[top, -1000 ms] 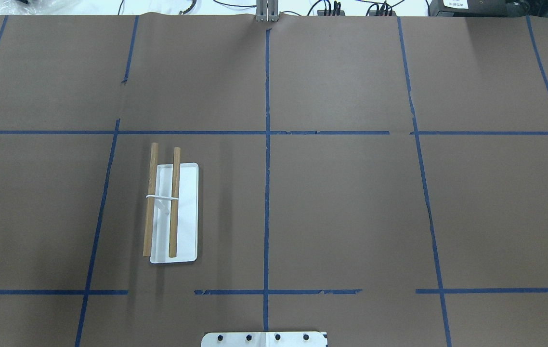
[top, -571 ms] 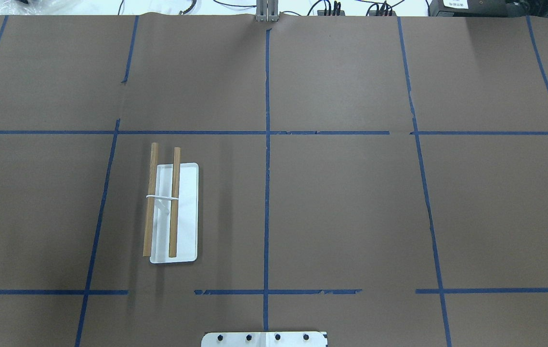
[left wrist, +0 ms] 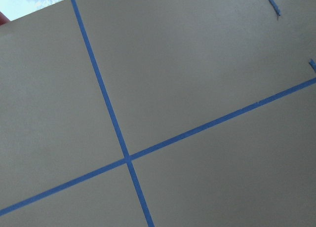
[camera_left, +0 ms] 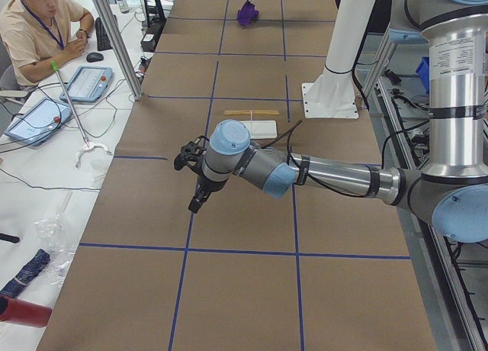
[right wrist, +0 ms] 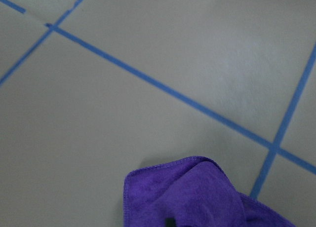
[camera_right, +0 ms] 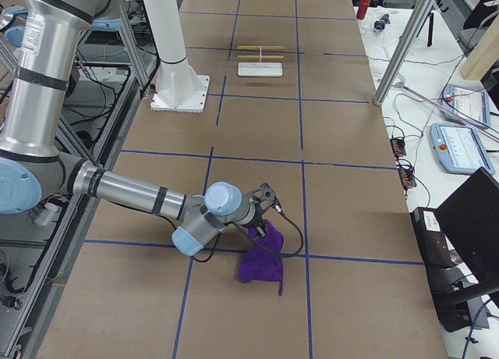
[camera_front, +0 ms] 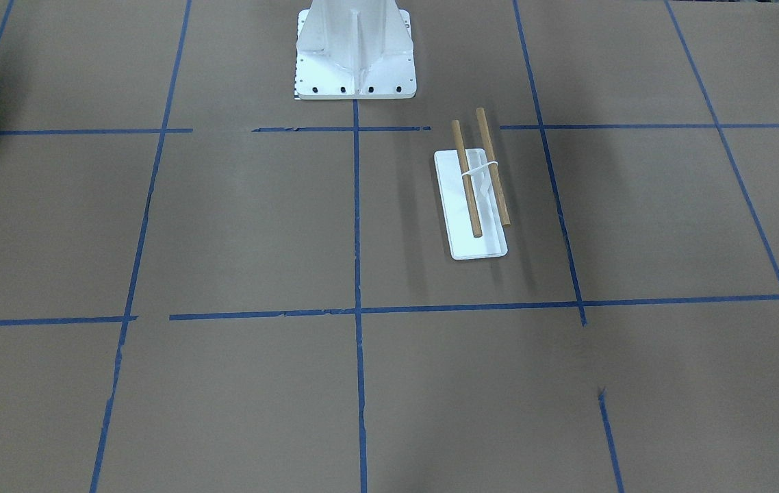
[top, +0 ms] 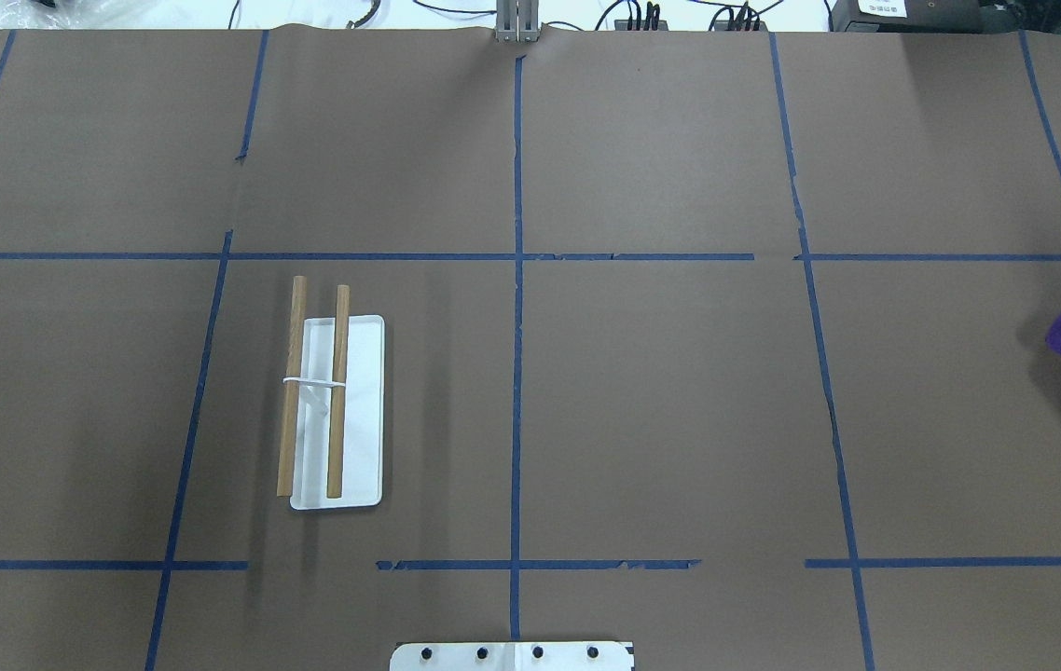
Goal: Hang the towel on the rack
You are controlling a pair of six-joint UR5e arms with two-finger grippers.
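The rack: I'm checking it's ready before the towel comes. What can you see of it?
The rack has two parallel light-brown wooden dowels, joined midway by a thin white bracket and held above a flat white rectangular base plate. It stands on the brown paper-covered table, left of the centre tape line in the overhead view. Nothing hangs on it.

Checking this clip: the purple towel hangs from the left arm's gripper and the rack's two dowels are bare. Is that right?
Not quite. The towel hangs at the right gripper, on the near arm in the exterior right view, not the left. The rack is as you say, with both dowels bare.
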